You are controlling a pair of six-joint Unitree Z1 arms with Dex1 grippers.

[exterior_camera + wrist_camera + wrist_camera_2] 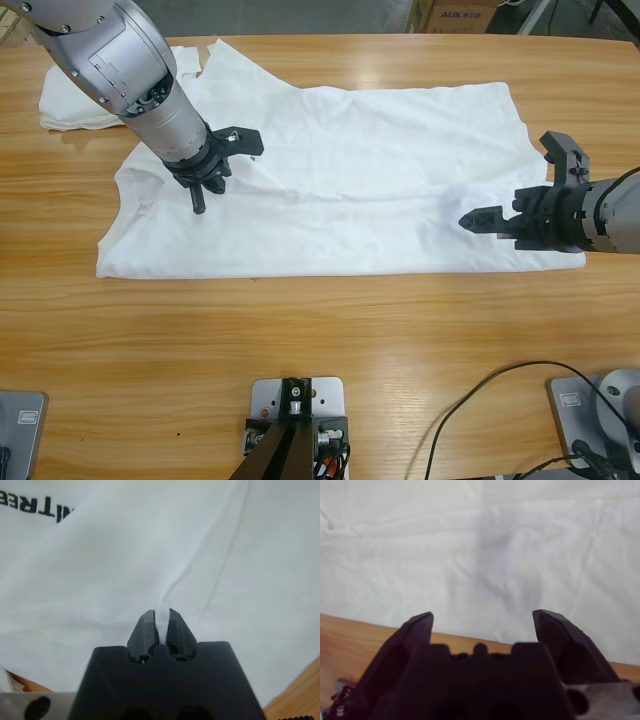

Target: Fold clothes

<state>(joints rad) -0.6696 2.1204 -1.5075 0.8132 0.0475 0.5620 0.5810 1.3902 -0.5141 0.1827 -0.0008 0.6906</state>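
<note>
Left hand (161,614) pinches T-shirt (340,180); right hand (482,622) spread

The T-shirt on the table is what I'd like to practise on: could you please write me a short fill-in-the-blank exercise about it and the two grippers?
1. The left gripper has its jaws ____ on a fold of the T-shirt.
2. The right gripper holds its jaws ____.
3. The T-shirt lies spread on a ____ table.
4. The folded bundle lies at the table's far ____ corner in the high view.

Missing words: shut; open; wooden; left
</note>
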